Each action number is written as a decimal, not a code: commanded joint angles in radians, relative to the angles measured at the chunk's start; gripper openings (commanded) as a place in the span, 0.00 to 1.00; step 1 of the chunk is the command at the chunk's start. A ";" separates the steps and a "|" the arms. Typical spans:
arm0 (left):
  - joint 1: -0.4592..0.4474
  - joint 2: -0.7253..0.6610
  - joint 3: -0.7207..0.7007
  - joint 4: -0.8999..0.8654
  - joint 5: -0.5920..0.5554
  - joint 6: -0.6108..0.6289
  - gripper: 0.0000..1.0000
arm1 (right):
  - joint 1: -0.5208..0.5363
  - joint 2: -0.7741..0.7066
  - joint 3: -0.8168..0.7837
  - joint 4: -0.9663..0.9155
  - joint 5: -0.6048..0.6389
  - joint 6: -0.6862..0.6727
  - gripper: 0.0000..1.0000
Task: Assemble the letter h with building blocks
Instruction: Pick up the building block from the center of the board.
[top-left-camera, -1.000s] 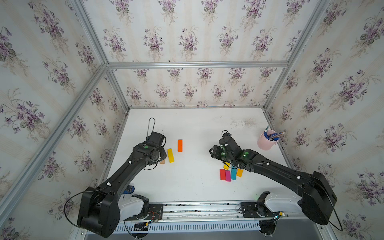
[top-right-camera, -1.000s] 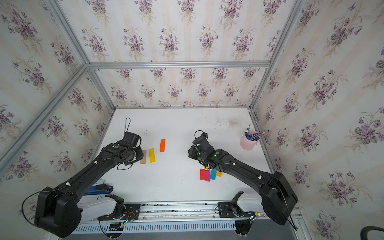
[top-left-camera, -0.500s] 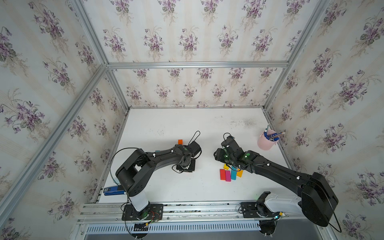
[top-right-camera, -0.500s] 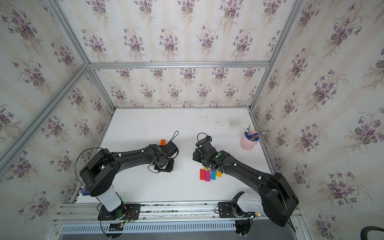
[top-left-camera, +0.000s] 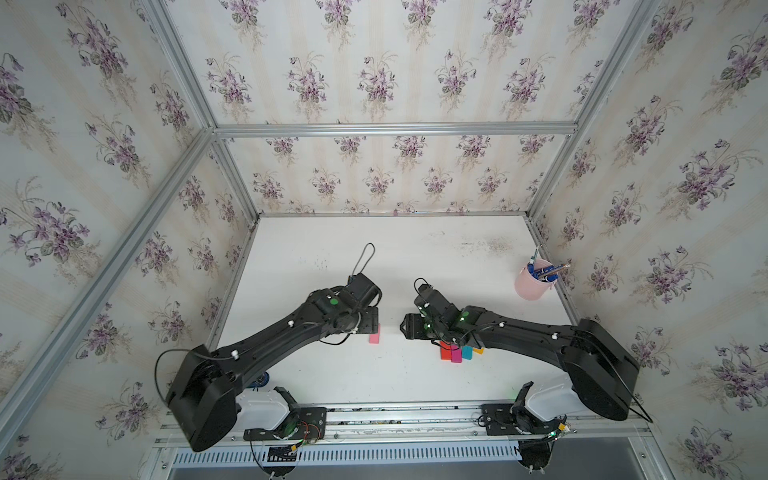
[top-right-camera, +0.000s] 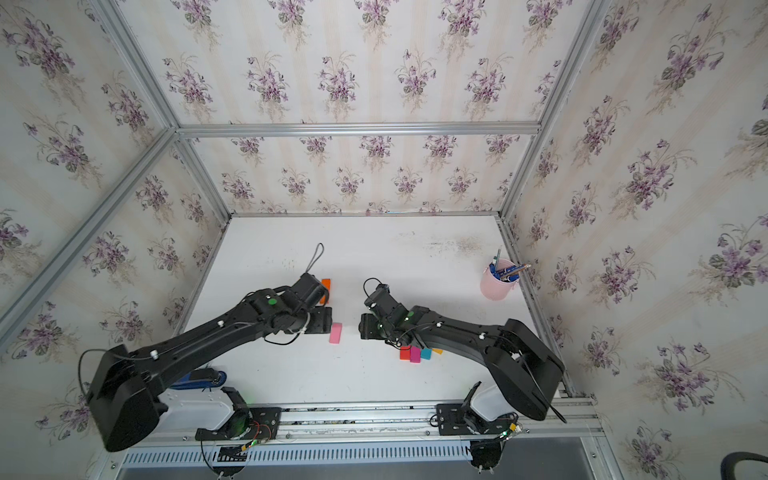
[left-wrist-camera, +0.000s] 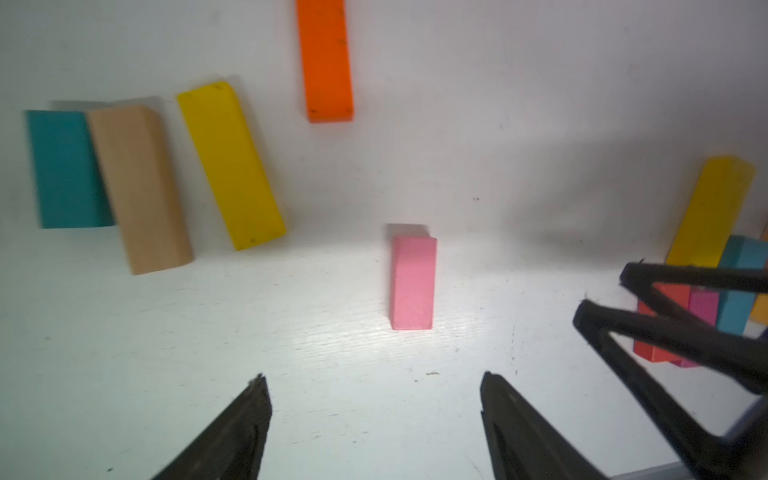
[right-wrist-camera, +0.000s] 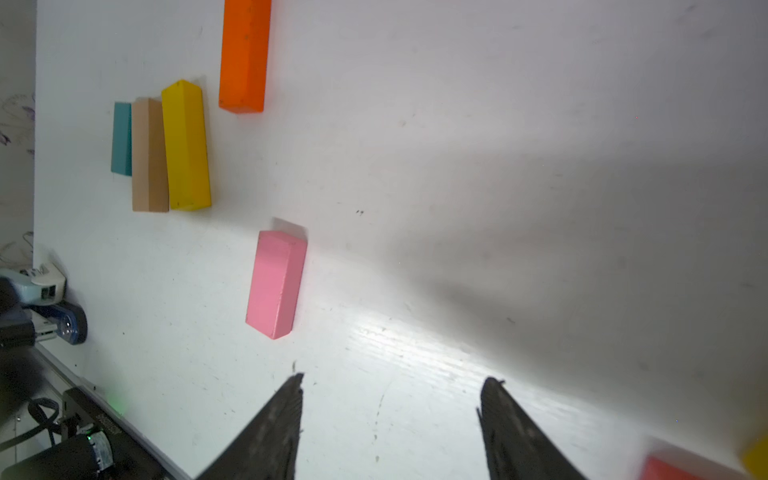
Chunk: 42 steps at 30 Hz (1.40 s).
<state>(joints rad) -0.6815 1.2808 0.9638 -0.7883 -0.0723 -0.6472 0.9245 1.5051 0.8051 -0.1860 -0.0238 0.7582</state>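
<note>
A pink block (top-left-camera: 374, 336) (top-right-camera: 336, 332) lies alone mid-table, free of both grippers. My left gripper (left-wrist-camera: 374, 384) is open and empty just short of the pink block (left-wrist-camera: 412, 282). Facing it, my right gripper (right-wrist-camera: 395, 382) is also open and empty, the pink block (right-wrist-camera: 276, 284) ahead of its jaws. In the left wrist view, orange (left-wrist-camera: 326, 62), yellow (left-wrist-camera: 230, 166), tan (left-wrist-camera: 139, 187) and teal (left-wrist-camera: 66, 170) blocks lie beyond. Red (top-left-camera: 446, 353), magenta (top-left-camera: 456, 356), blue (top-left-camera: 467, 352) and amber (top-left-camera: 478, 350) blocks sit side by side under the right arm.
A pale pink cup (top-left-camera: 530, 284) holding blue pens stands at the back right near the wall. A blue object (top-right-camera: 199, 379) lies by the left arm's base. Metal rails (top-left-camera: 395, 413) run along the front edge, and papered walls close three sides.
The left arm swung from the left-hand blocks to the middle and opened its jaws; the pink block now lies free there. The right gripper's jaws have widened.
</note>
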 joint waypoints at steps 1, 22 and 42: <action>0.109 -0.126 -0.041 -0.103 -0.035 -0.021 0.78 | 0.056 0.085 0.047 0.059 -0.016 -0.008 0.66; 0.359 -0.351 -0.118 -0.087 0.095 0.006 0.75 | 0.186 0.470 0.427 0.097 -0.128 -0.020 0.61; 0.394 -0.376 -0.186 -0.096 0.146 0.001 0.76 | 0.110 0.504 0.527 -0.130 0.116 -0.235 0.85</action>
<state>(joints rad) -0.2924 0.9131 0.7837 -0.8616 0.0780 -0.6479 1.0328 1.9884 1.3117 -0.3004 0.1093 0.5419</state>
